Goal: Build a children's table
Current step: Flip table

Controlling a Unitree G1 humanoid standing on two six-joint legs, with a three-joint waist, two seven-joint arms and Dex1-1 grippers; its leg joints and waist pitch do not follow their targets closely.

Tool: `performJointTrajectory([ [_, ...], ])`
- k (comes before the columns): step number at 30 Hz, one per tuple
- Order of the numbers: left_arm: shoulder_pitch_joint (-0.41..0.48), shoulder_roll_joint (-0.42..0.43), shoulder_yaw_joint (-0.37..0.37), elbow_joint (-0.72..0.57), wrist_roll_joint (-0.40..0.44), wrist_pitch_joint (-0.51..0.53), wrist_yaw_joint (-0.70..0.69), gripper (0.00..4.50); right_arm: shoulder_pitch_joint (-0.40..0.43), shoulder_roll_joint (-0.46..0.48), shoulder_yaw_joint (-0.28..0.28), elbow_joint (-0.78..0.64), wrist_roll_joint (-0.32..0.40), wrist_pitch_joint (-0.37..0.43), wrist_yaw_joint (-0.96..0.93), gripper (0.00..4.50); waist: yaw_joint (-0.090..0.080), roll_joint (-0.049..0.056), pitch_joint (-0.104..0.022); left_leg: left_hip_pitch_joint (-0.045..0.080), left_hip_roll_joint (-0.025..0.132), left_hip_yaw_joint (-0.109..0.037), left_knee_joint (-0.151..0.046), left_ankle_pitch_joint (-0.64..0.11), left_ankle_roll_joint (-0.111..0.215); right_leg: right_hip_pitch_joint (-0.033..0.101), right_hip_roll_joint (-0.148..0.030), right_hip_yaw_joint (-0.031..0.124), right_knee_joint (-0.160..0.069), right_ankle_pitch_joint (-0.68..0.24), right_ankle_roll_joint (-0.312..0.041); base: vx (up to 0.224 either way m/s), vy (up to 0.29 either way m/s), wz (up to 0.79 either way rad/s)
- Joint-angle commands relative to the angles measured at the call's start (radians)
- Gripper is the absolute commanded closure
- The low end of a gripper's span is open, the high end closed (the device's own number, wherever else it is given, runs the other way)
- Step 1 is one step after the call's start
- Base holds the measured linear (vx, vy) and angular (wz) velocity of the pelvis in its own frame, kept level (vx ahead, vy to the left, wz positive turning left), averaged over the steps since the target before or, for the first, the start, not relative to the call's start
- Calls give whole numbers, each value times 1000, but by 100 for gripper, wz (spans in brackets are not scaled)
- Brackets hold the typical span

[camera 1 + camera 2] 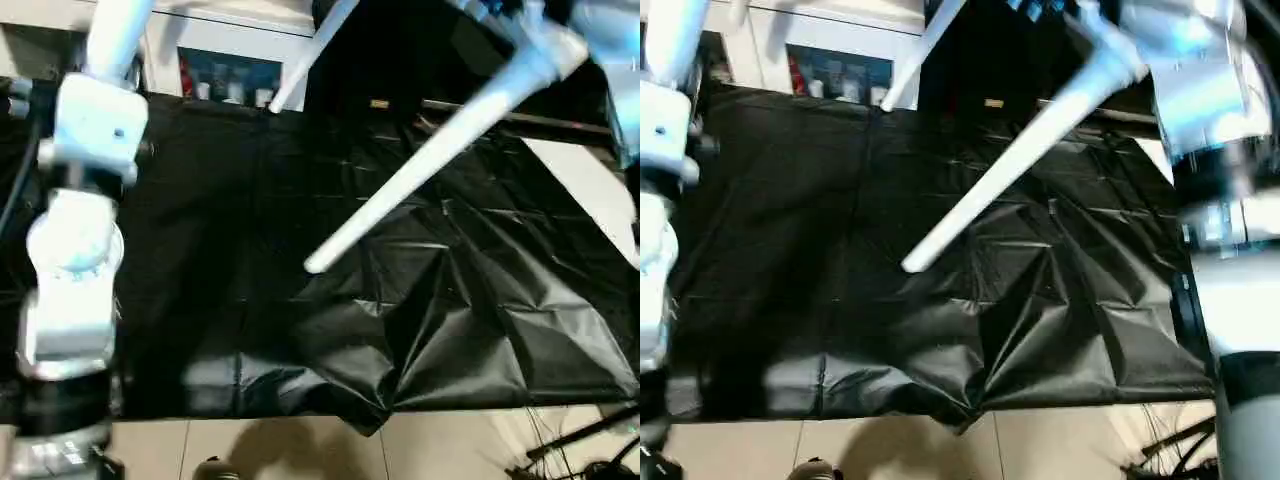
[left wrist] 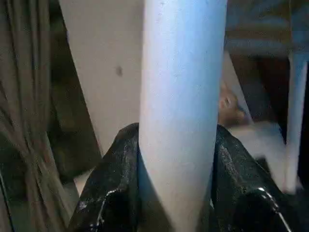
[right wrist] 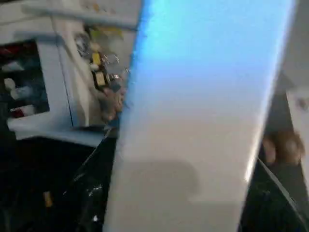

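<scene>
Two white tapered legs of the children's table hang in the air over the black sheet. The long leg (image 1: pixel 420 170) slants down from the upper right, its narrow tip (image 1: pixel 315 265) above the middle of the sheet. A second leg (image 1: pixel 310 55) slants down at the top centre. In the left wrist view my left gripper (image 2: pixel 176 145) is shut on a white leg (image 2: pixel 181 96), with a black finger (image 2: pixel 116 183) on each side. In the right wrist view my right gripper (image 3: pixel 183 198) is shut on a broad white leg (image 3: pixel 203 96). The leg in my left gripper rises past the picture's top.
The black-sheeted work table (image 1: pixel 230 300) lies below, its sheet creased and bunched at the front centre (image 1: pixel 380 400). A white cabinet with glass doors (image 1: pixel 220 75) stands behind it. Tiled floor and dark cables (image 1: pixel 590 455) lie in front. A white slab (image 1: pixel 590 190) shows at the right.
</scene>
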Motion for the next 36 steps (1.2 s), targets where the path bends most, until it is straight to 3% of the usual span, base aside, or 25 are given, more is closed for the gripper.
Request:
performJointTrajectory([
  [1, -16, -15, -51, -2, -16, -9, -2, 284, -15, 61, 87, -24, 12, -124, 95, 212, -14, 28, -66, 16, 6, 5, -69, -294, -33, 34, -41, 16, -75, -250, -107, 0, 0, 0],
  [2, -3, -18, -50, 1, -19, -11, 1, 285, -29, 74, 91, -8, 11, -137, 97, 194, -17, 22, -67, 18, 8, 5, -68, -290, -35, 32, -40, 16, -73, -235, -109, 0, 0, 0],
  [4, 14, -21, -49, 3, -16, -11, 4, 286, -50, 93, 92, 16, 11, -156, 98, 184, -24, 24, -69, 23, 11, 6, -66, -298, -41, 28, -38, 11, -69, -202, -121, 0, 0, 0],
  [7, 33, -26, -45, 5, -10, -13, 6, 287, -73, 120, 88, 42, 17, -183, 98, 144, -32, 9, -64, 23, 15, 7, -66, -318, -36, 25, -40, 9, -71, -222, -120, 0, 0, 0],
  [12, 50, -30, -46, 0, 6, -2, 19, 288, -85, 166, 68, 92, 39, -242, 105, 94, -30, 9, -63, 28, 19, 7, -69, -300, -55, 26, -41, 4, -66, -163, -123, 0, 0, 0],
  [15, 60, -29, -54, 3, 9, -9, 25, 288, -79, 176, 70, 95, 34, -249, 102, 90, -32, 7, -62, 29, 20, 4, -72, -332, -69, 26, -41, 1, -67, -182, -112, 0, 0, 0],
  [16, 64, -28, -57, 6, 10, -13, 26, 288, -76, 180, 64, 97, 38, -261, 97, 68, -31, 5, -63, 31, 19, 3, -72, -338, -71, 27, -42, 0, -68, -185, -110, 0, 0, 0],
  [21, 72, -27, -54, 26, 10, -23, 26, 288, -57, 207, 14, 98, 67, -345, 13, 45, -31, 1, -64, 25, 18, 3, -71, -327, -73, 30, -47, 1, -68, -193, -101, 0, 0, 0],
  [25, 76, -20, -48, 39, 6, -22, 29, 288, 15, 233, -19, 26, 139, -417, 11, 44, -30, 3, -68, 26, 20, 5, -70, -293, -73, 32, -45, -1, -64, -144, -102, 0, 0, 0],
  [26, 78, -16, -51, 43, 9, -21, 27, 288, 39, 231, -14, 6, 133, -437, 5, 44, -29, 7, -67, 27, 20, 6, -71, -279, -72, 33, -45, -1, -64, -127, -101, 0, 0, 0],
  [29, 80, -15, -53, 49, 7, -22, 26, 288, 76, 230, -9, -20, 120, -471, -14, 44, -30, 5, -71, 27, 19, 7, -70, -259, -77, 38, -43, -2, -61, -112, -99, 0, 0, 0],
  [30, 80, -15, -54, 52, 7, -23, 27, 288, 86, 236, -17, -26, 134, -477, -12, 44, -31, 4, -71, 26, 18, 7, -69, -259, -77, 39, -43, -2, -61, -120, -100, 0, 0, 0],
  [31, 79, -14, -53, 64, 3, -23, 25, 288, 128, 254, -30, -59, 187, -503, 3, 44, -31, 9, -69, 26, 18, 7, -70, -271, -75, 38, -44, 0, -64, -132, -97, 0, 0, 0],
  [33, 79, -14, -53, 75, 1, -26, 23, 288, 162, 263, -30, -81, 222, -525, 19, 44, -33, 7, -70, 28, 19, 5, -71, -299, -74, 36, -44, -2, -66, -158, -91, 0, 0, 0],
  [36, 82, -11, -50, 99, -15, -29, 12, 288, 264, 282, -15, -137, 288, -474, 76, 44, -31, 9, -67, 32, 20, 4, -75, -327, -65, 33, -43, -1, -74, -182, -88, 0, 0, 0],
])
